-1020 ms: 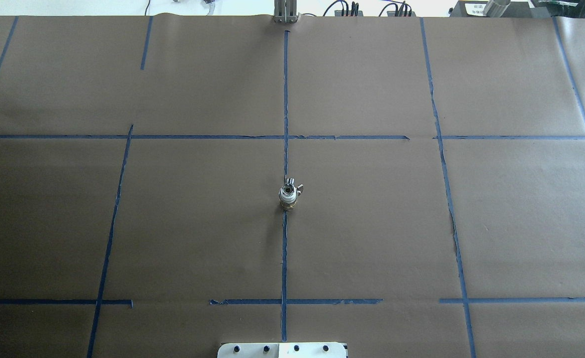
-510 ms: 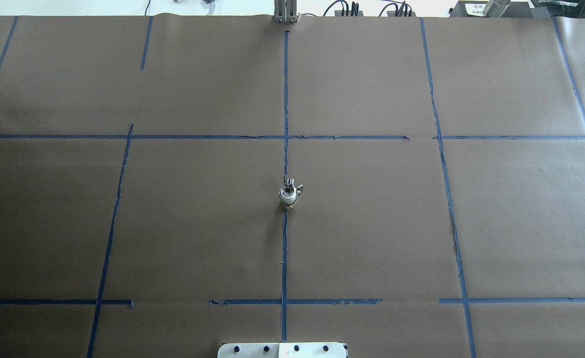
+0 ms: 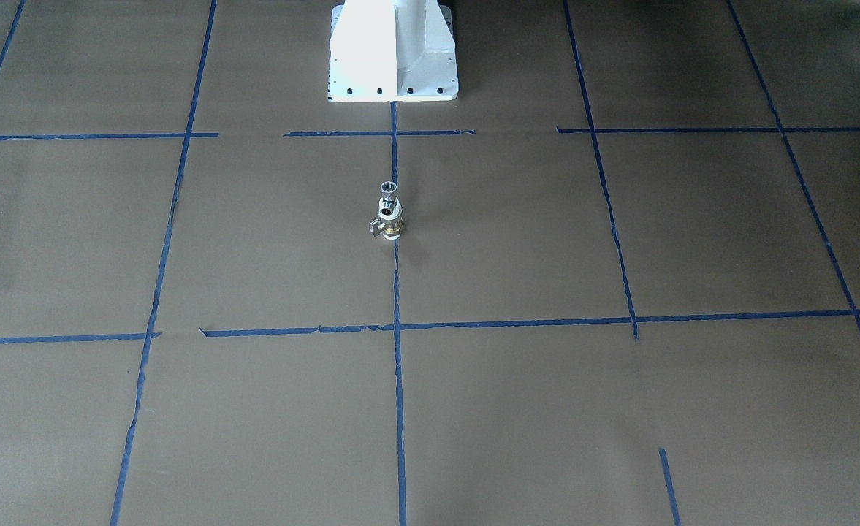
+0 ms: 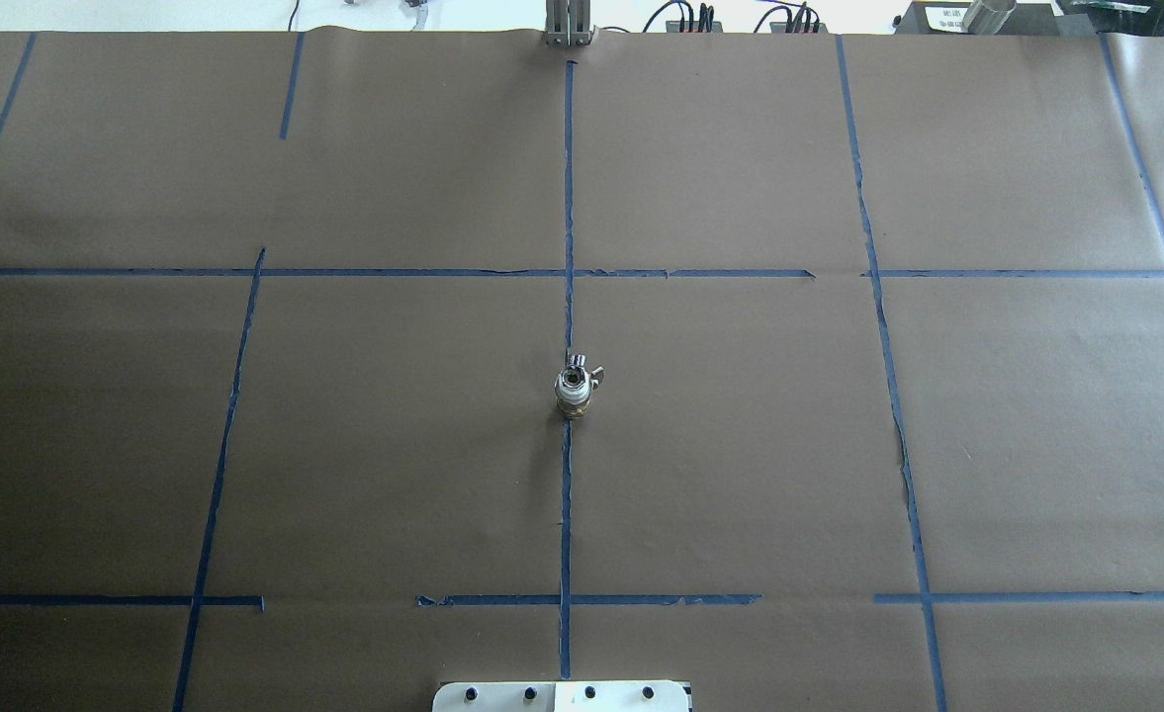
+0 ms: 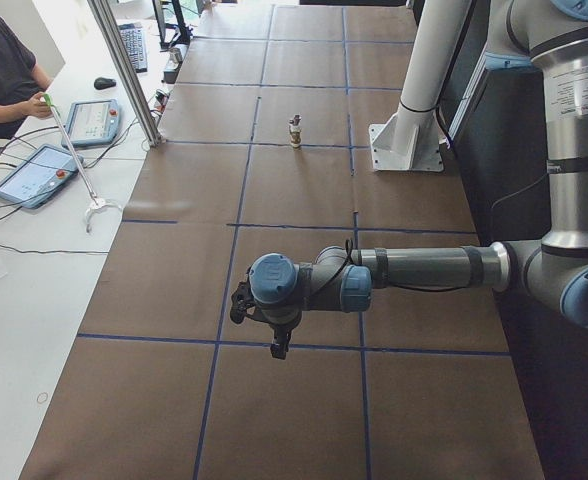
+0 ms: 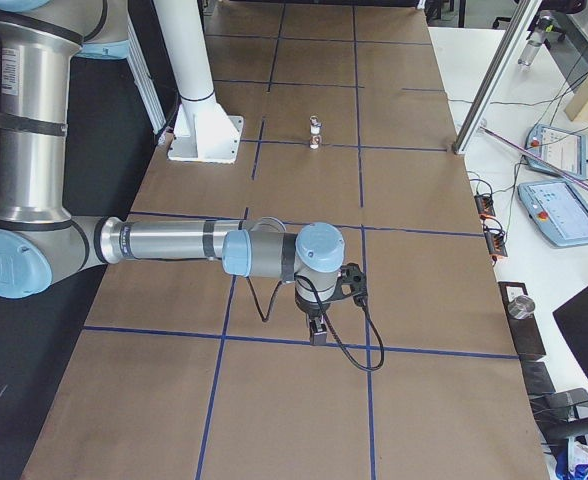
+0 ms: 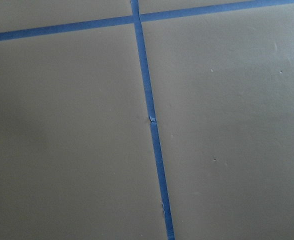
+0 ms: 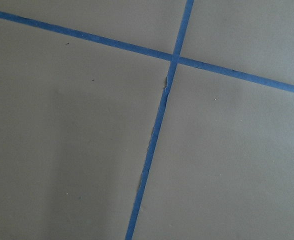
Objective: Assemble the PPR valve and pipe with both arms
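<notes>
The PPR valve stands upright on the centre tape line, with white ends, a brass base and a small side lever. The silver pipe sits on its upper end, open end up. The stack also shows in the overhead view and both side views. My left gripper and right gripper hang over bare paper far from it, out toward the table's two ends. They show only in the side views, so I cannot tell if they are open or shut.
Brown paper with blue tape lines covers the table. The white pedestal base stands at the robot's edge. Tablets and a seated person are on the operators' side. Both wrist views show only paper and tape.
</notes>
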`<state>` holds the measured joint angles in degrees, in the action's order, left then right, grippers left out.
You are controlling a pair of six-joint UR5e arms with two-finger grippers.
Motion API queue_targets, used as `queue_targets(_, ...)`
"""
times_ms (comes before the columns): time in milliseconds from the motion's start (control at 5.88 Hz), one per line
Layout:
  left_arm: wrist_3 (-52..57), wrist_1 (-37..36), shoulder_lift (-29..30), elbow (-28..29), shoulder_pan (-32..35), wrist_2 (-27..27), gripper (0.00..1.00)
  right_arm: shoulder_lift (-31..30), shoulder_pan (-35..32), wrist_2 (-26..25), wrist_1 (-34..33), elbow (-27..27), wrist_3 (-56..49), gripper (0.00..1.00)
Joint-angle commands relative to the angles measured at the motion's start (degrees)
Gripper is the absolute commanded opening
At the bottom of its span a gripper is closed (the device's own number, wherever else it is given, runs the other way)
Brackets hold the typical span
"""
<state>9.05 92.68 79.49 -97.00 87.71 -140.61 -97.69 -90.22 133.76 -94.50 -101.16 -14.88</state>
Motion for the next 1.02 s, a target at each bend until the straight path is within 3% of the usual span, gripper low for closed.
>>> queue_targets(0,0.0,-0.2,0.0,0.1,-0.2,0.3,1.0,0.0,0.3,-0.3,0.1,0.2,0.0,1.0)
queue_targets(850,0.3,-0.1,0.1,-0.2,-0.1,0.7,1.0,0.0,1.5,0.2,0.3,0.2,0.3,1.0)
